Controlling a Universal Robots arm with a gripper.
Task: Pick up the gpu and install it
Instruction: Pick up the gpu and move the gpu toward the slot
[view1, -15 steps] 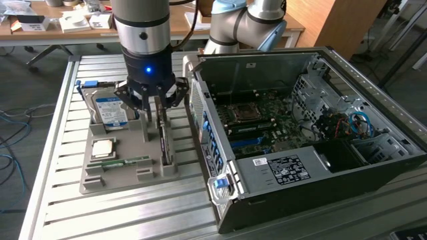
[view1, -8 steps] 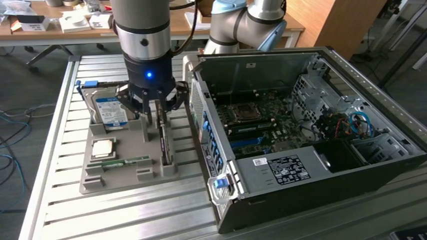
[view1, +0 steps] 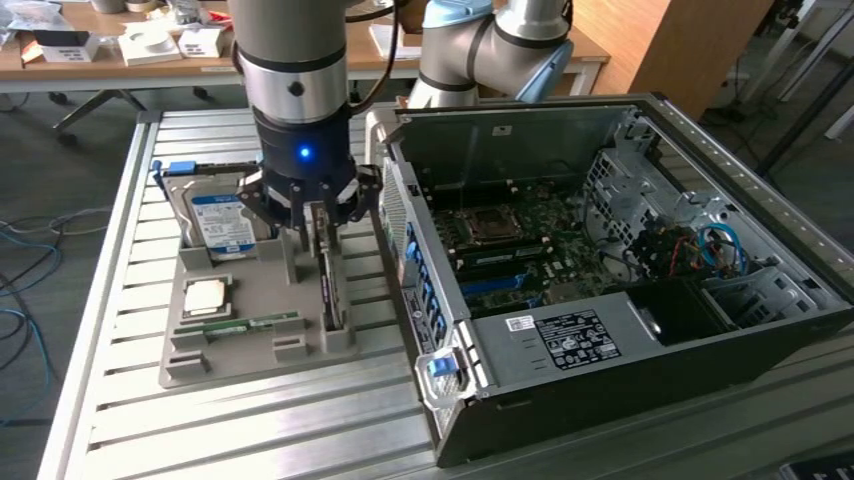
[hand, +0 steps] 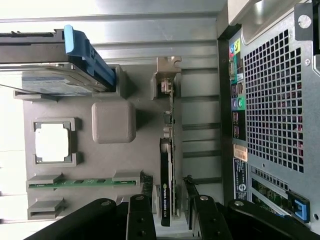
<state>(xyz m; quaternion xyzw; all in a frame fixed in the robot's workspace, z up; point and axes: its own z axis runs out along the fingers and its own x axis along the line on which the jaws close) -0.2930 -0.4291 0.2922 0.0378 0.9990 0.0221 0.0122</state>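
Slatted metal table (view1: 267, 420) is occupied by grey holder tray (view1: 200, 365). gpu (view1: 328, 285) is stood on edge in tray slot, faces left free for pinching; long axis run 12-to-6 o'clock in exterior view, bracket (hand: 167, 75) toward 12. Gripper (view1: 320, 225) is poised astride it, jaws parted, nothing grasped. Open case (view1: 601, 390) lies at 3 o'clock.

a slatted aluminium table (view1: 120, 300) fills the lower left and middle of the frame, its pale ribs catching soft, even light. beyond its left edge lies grey floor (view1: 54, 150), with blue cables (view1: 20, 245) trailing along the left border. across the upper left runs a light wooden desk (view1: 114, 70) on dark legs (view1: 94, 105), strewn with white boxes (view1: 150, 45). at the upper right stands a brown wooden panel (view1: 674, 50), with more grey floor beside it.
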